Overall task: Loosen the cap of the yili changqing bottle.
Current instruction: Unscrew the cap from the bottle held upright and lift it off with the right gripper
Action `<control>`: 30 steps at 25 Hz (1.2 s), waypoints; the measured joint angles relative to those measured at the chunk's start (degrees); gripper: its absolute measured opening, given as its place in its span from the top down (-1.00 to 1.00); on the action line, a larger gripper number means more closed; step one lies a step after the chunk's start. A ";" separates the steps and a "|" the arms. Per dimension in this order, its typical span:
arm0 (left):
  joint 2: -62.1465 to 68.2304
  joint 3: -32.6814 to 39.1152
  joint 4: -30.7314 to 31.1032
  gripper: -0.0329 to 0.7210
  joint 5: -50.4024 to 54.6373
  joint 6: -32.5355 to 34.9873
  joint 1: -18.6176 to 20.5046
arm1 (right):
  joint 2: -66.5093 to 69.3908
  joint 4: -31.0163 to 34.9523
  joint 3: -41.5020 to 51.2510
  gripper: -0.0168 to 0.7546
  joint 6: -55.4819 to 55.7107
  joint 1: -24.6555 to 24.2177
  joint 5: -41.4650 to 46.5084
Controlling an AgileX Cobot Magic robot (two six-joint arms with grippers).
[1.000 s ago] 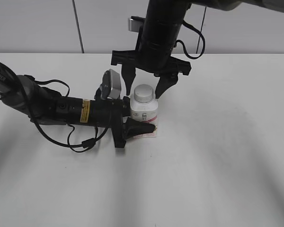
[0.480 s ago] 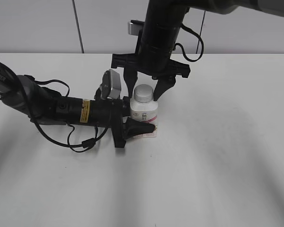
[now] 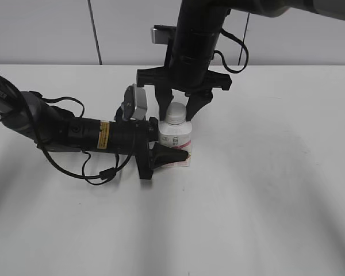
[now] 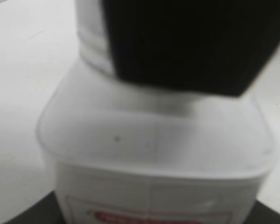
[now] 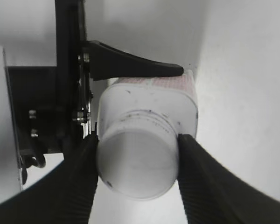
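Cap (image 3: 175, 113), white and round, on top of the bottle (image 3: 176, 140), upright near the middle of the white table (image 3: 264, 190). Pinched from both sides by the right gripper (image 3: 176, 109), reaching straight down; in the right wrist view the ribbed black fingers (image 5: 84, 177) press against opposite sides of the cap (image 5: 137, 163). Squarish white body with sloped shoulders, a pink band and small dark print on the label, too small to read. Clamped low on the body by the left gripper (image 3: 167, 150), lying sideways along the table, one finger across the front of the label. Up close in the left wrist view, bottle (image 4: 154, 154) blurred, only a red-outlined strip of label at the bottom edge, wording illegible. Yellow sticker (image 3: 104, 135) on the left arm, text unreadable. Grey wall panels (image 3: 46, 29) behind the table.
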 joint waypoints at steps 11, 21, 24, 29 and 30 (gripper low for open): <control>0.00 0.00 -0.05 -0.08 0.06 0.00 0.00 | 0.00 -0.21 0.00 -0.09 -36.51 0.00 0.00; 0.00 0.00 0.06 -0.08 -0.03 0.18 0.00 | 0.00 -0.38 0.00 -0.07 -64.47 -0.05 0.00; 0.00 0.00 0.06 -0.08 -0.03 0.18 0.00 | 0.00 -0.42 0.00 -0.07 -69.34 -0.05 -0.05; 0.00 0.00 0.11 -0.08 -0.03 0.23 0.00 | 0.00 -0.42 0.00 -0.07 -79.07 -0.05 -0.16; 0.00 0.00 0.11 -0.08 -0.03 0.23 0.00 | 0.00 -0.42 0.00 -0.07 -80.61 -0.05 -0.16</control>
